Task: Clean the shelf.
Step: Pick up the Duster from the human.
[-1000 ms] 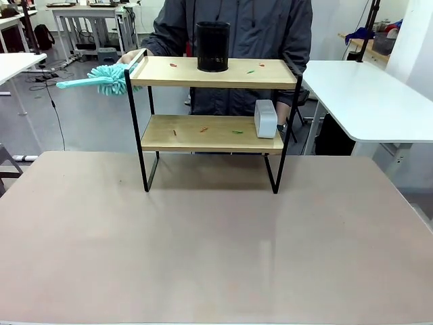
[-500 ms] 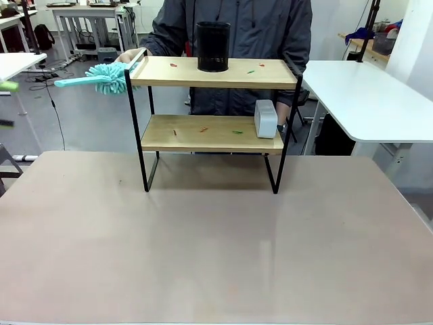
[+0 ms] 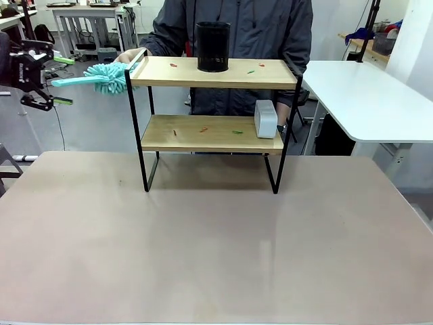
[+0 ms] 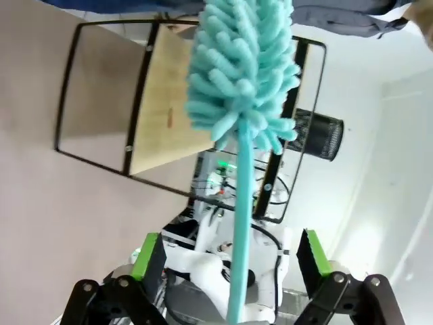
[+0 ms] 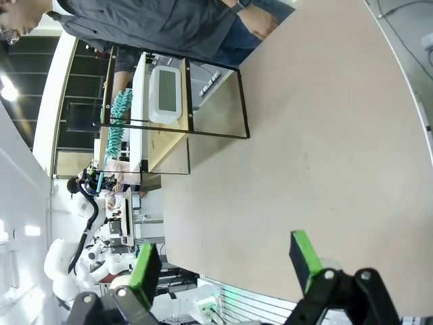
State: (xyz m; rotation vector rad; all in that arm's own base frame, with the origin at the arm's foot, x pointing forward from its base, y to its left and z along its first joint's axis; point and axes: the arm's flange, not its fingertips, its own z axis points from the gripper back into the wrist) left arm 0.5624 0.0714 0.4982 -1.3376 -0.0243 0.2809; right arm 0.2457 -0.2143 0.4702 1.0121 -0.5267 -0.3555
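The shelf (image 3: 213, 73) stands at the table's far side, with small red and green scraps on both of its wooden boards. A person behind it holds a teal fluffy duster (image 3: 108, 78) out past the shelf's left end, handle pointing left. My left gripper (image 3: 64, 81) hangs open at the far left, its green fingers above and below the end of the handle. In the left wrist view the duster (image 4: 240, 68) runs up between the open fingers (image 4: 145, 257), with the shelf (image 4: 162, 108) behind it. My right gripper (image 5: 224, 264) is open and holds nothing, far from the shelf (image 5: 168, 145).
A black mesh cup (image 3: 213, 46) stands on the top board. A grey clock (image 3: 266, 118) stands at the right end of the lower board. The person's hand (image 3: 130, 55) rests by the shelf's top left corner. The tan table (image 3: 216, 244) lies bare in front of the shelf.
My left gripper has come into the front view from the left and now brackets the duster's handle end. The duster has shifted only slightly.
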